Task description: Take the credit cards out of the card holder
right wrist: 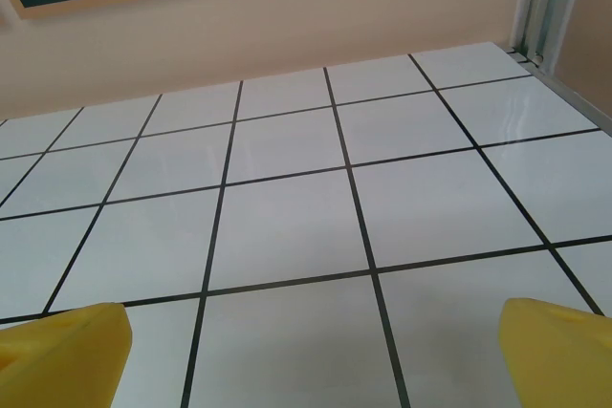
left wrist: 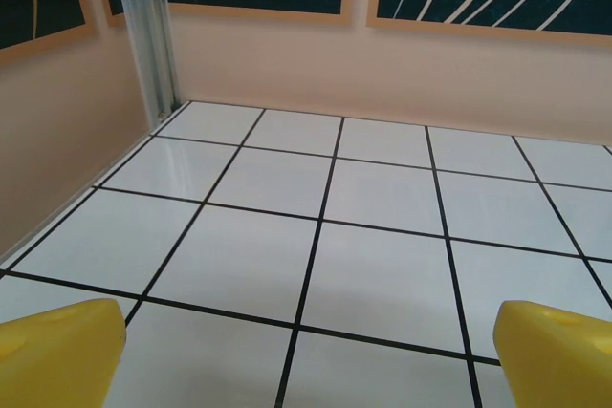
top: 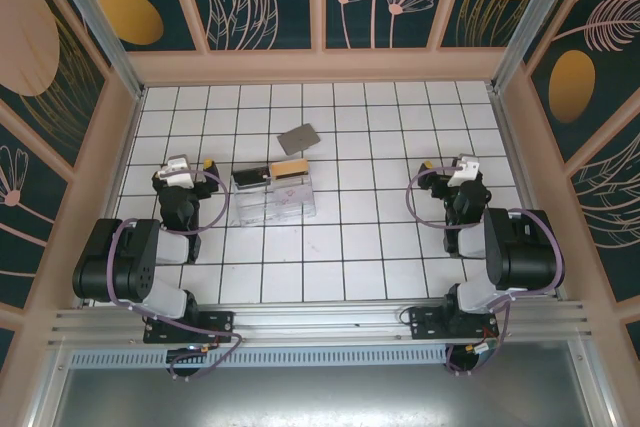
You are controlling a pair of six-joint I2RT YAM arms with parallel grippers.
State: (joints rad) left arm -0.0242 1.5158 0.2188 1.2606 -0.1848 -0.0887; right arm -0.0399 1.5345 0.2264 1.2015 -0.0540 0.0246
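Top external: card holder (top: 275, 209) lies flat, long axis seemingly left-right; left claw (top: 188, 165) and right claw (top: 446, 170) both released.

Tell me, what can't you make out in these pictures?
- Top view: what is inside the card holder; too small, and the clear plastic blurs its slots.
- Top view: the dark and tan pieces at its far edge; too small to identify.
- Wrist views: fingers of the left gripper and right gripper, cut off by the bottom edge.

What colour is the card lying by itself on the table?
The lone card is plain grey, clearest from the top external view.
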